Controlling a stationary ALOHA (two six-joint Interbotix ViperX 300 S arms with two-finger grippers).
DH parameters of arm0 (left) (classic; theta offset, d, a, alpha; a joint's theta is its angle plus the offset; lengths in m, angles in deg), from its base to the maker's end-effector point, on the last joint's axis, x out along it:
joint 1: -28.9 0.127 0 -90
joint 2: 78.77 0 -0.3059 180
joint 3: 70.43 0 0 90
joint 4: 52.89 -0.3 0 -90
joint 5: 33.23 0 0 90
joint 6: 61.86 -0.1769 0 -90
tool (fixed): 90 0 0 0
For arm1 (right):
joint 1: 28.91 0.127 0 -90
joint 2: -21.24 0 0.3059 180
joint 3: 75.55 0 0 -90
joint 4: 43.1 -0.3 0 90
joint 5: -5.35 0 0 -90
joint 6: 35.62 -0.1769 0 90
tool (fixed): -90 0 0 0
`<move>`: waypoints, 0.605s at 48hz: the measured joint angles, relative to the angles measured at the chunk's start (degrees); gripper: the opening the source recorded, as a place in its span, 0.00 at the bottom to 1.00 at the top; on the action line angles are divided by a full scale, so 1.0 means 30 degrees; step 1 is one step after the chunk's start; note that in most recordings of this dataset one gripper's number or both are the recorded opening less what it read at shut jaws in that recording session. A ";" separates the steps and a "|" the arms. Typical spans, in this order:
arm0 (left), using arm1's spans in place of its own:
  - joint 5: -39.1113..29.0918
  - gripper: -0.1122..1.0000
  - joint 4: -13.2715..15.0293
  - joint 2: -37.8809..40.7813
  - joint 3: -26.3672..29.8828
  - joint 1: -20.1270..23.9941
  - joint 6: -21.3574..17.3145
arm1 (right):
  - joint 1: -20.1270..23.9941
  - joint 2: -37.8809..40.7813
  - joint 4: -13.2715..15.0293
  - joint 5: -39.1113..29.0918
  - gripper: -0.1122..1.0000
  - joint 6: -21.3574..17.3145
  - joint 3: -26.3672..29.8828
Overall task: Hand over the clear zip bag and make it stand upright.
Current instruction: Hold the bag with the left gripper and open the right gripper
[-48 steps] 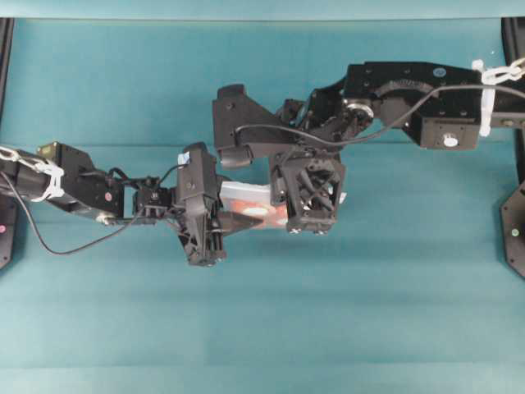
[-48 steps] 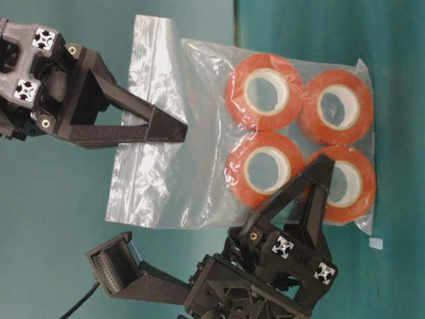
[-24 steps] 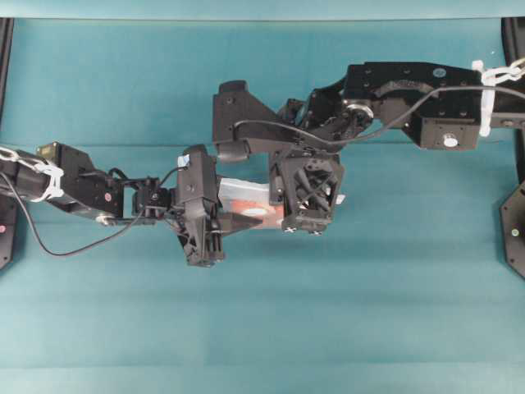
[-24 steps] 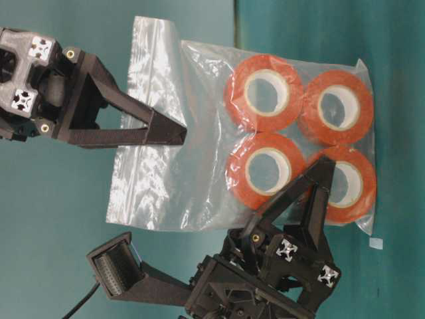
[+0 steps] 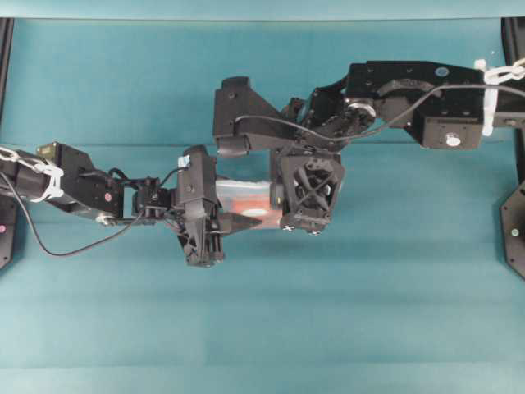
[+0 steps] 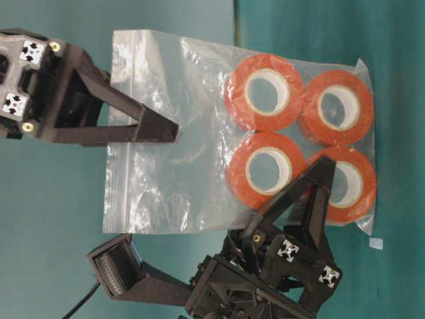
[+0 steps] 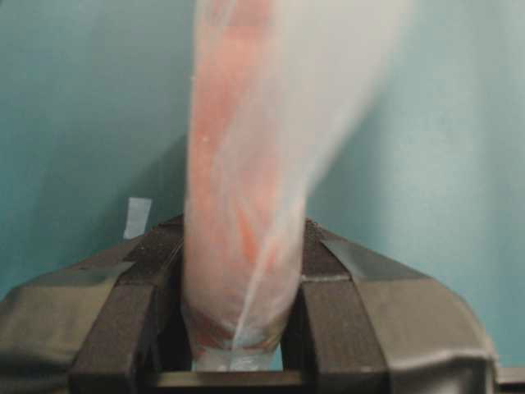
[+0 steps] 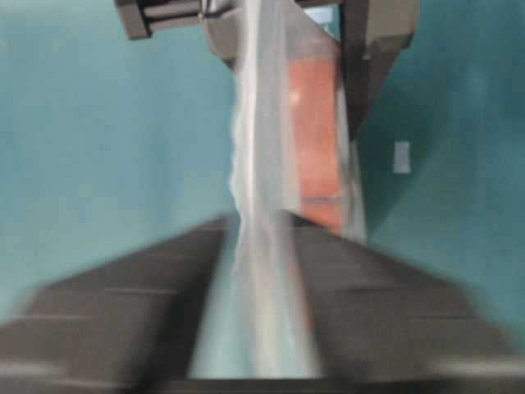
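While the left gripper (image 7: pixel 238 328) is clamped on the tape-roll end of the clear zip bag (image 6: pixel 199 133), the right gripper (image 6: pixel 143 129) has its fingers apart around the zip end, no longer pinching it. On the table-level view the bag hangs between the arms, zip strip at 9 o'clock, four orange tape rolls (image 6: pixel 299 139) bunched at 3 o'clock. Thin crinkly film looks slippery and floppy, and the rolls probably make that end heavy, so a firm hold is best low beside the rolls, letting their weight serve as the base.
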 measured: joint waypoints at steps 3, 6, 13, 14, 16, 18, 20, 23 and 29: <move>0.0000 0.34 0.0000 0.0029 -0.0029 0.0000 0.0000 | 0.0000 -0.0088 0.0029 0.0029 0.91 -0.0059 -0.0029; 0.0000 0.34 0.0000 0.0029 -0.0029 0.0000 0.0000 | 0.0000 -0.0205 0.0234 0.0029 0.90 -0.0117 -0.0088; 0.0000 0.33 0.0000 0.0000 -0.0029 -0.0029 0.0000 | 0.0000 -0.0615 0.0879 0.0059 0.89 -0.0234 -0.0234; 0.0000 0.33 0.0000 0.0029 -0.0029 0.0000 0.0000 | 0.0000 -0.0645 0.0937 0.0059 0.89 -0.0293 -0.0234; 0.0000 0.34 0.0029 0.0029 -0.0029 0.0000 0.0000 | -0.0029 -0.0820 0.1055 0.0059 0.89 -0.0410 -0.0322; 0.0000 0.33 0.0000 0.0029 -0.0029 0.0000 0.0000 | -0.0029 -0.0967 0.1113 0.0059 0.89 -0.0498 -0.0381; 0.0000 0.33 0.0029 0.0000 -0.0029 0.0000 0.0000 | -0.0088 -0.1113 0.1230 0.0029 0.89 -0.0645 -0.0410; 0.0000 0.33 0.0000 0.0000 -0.0029 0.0000 0.0000 | -0.0176 -0.1348 0.1465 0.0029 0.89 -0.0791 -0.0498; 0.0000 0.34 0.0000 0.0029 -0.0029 0.0000 0.0000 | -0.0322 -0.1875 0.2021 0.0029 0.89 -0.1025 -0.0586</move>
